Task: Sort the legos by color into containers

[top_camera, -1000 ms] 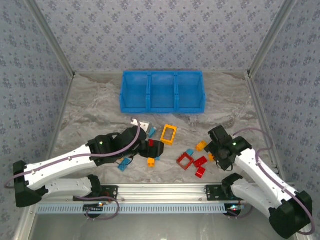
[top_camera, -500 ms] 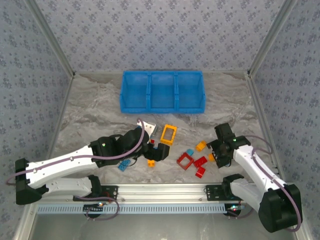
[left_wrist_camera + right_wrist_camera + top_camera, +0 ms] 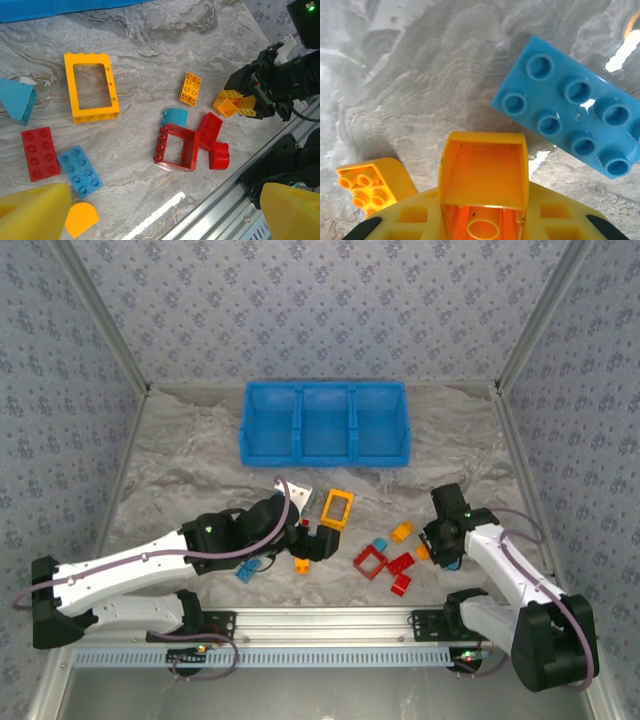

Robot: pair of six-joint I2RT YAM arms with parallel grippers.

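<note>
**Right arm is picking an orange-yellow brick, and the trip to the tray is coming next**

The blue tray point(image 3: 325, 455) is standing at the far side of the table point(image 3: 190, 455), its three compartments side by side, well apart from the legos point(image 3: 385, 560) lying near the arms. The left gripper point(image 3: 308, 538) is hanging over the pile with its fingers spread wide and is holding nothing. The right gripper point(image 3: 435, 550) is sitting low at the right edge of the pile. Its jaws are standing narrow and are pinching an orange-yellow brick point(image 3: 484, 185), whose hollow underside is facing the wrist camera. I cannot tell if this brick is already off the table.

Below the left wrist, the yellow frame point(image 3: 91, 87) and the red frame point(image 3: 176, 148) are lying flat. A light blue brick point(image 3: 570, 127) is lying just beside the gripped one.

In my judgement the sorting is only starting. The next move is asking for a straight lift, away from the near bricks, then a carry to one compartment for the yellow colour.
</note>
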